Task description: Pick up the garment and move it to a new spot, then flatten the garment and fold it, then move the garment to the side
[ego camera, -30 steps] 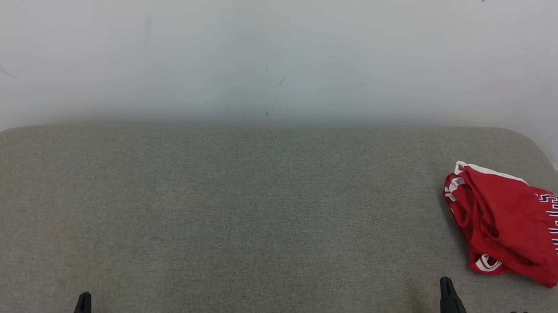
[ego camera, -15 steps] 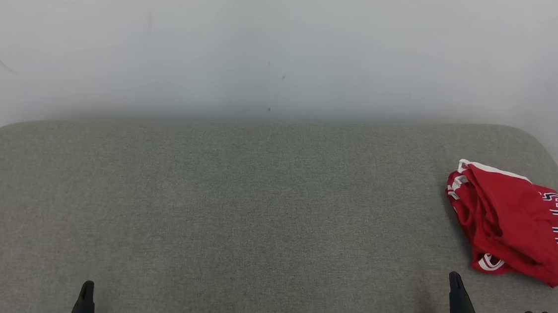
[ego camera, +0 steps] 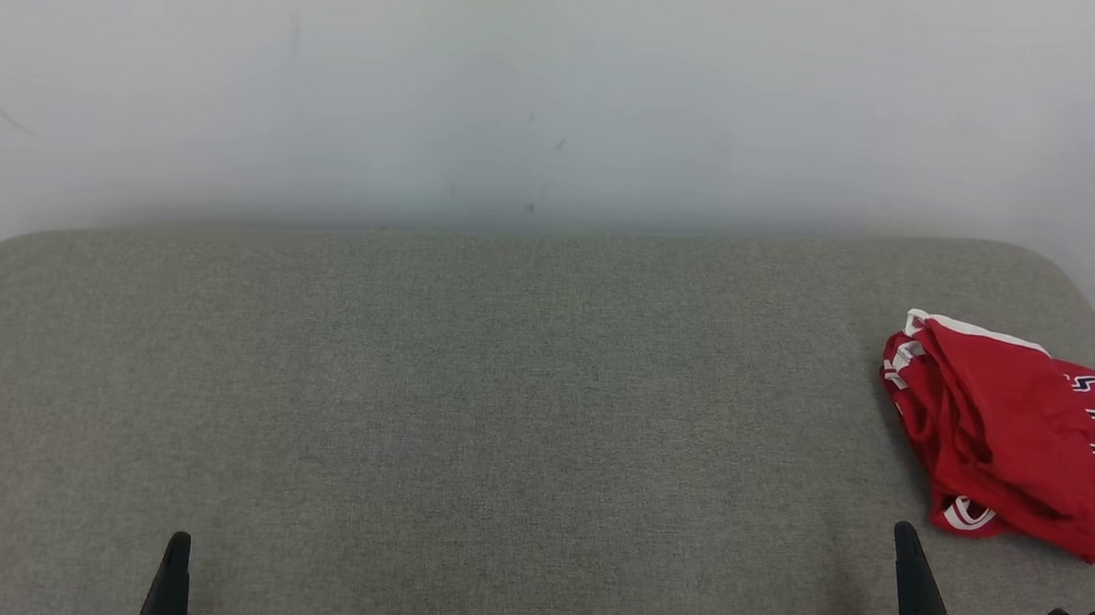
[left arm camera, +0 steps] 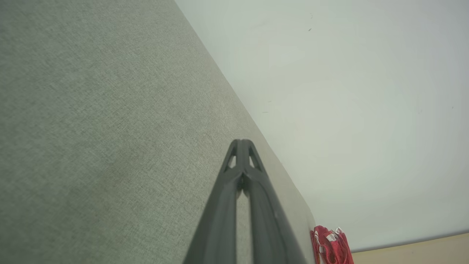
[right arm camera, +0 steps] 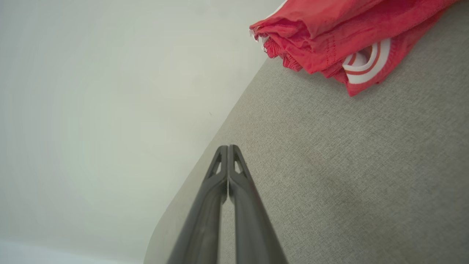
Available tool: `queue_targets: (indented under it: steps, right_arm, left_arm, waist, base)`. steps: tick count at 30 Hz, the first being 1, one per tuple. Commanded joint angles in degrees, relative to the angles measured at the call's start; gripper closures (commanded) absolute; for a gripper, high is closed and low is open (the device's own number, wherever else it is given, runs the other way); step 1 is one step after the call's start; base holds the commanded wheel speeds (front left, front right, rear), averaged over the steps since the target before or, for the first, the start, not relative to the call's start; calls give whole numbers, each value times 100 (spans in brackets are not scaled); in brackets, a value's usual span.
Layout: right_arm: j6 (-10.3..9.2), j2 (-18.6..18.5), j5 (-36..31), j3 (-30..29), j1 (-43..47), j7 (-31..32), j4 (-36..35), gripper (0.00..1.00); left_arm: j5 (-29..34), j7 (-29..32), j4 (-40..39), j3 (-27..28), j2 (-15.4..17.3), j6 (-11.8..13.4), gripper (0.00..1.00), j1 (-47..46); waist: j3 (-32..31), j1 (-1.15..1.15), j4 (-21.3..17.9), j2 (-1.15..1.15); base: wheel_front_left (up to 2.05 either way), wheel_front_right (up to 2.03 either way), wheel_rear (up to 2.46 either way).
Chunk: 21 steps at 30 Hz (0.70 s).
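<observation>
Big pale wall (ego camera: 566, 74) across the back, and in front of it the wide grey fabric-topped table (ego camera: 502, 392), rounded at its far corners. Most of that surface is bare, and that looks deliberate: it reads as room kept free for spreading and folding.

Over to the right side now, near the far right corner, lies the garment (ego camera: 1006, 441). It's a red sports jersey, already gathered into a compact, layered bundle, not spread flat. That spot close to the table's edge suggests it has been parked to the side, out of the working area. White bands trim its edges, a red-and-white striped opening curls out at the near corner, and dark lettering outlined in white runs sideways along its right flank. The folds look soft and a touch loose, with rumpled layers showing at the left end.

The right end effector (ego camera: 909, 556) sits just short of the bundle, not touching it, fingers pressed together and holding nothing. The left end effector (ego camera: 176, 562) is well apart on the near left, likewise pinched closed and empty.
</observation>
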Motion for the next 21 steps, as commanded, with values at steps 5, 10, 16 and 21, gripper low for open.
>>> queue_targets:
  steps: [5, 10, 16, 21]
  right_arm:
    - [3, 3, 462, -85, -144, 107, -113, 100]
    - [3, 5, 756, -131, -163, 185, -138, 100]
    - [3, 9, 1092, -185, -179, 271, -169, 100]
    - [3, 11, 1359, -227, -191, 347, -192, 100]
  left_arm:
    - [-431, 122, -24, 16, 36, -47, 100, -213]
    - [-733, 198, -8, 17, 38, -48, 100, -282]
    - [-1064, 287, 14, 20, 40, -63, 100, -343]
    - [-1320, 360, 30, 22, 41, -77, 100, -401]
  waist:
    - [28, -1, 11, 0]
    - [51, -1, 20, 0]
    - [79, -1, 30, 0]
    - [102, -1, 39, 0]
  base:
    - [0, 0, 0]
    - [0, 0, 0]
    - [0, 0, 0]
    - [0, 0, 0]
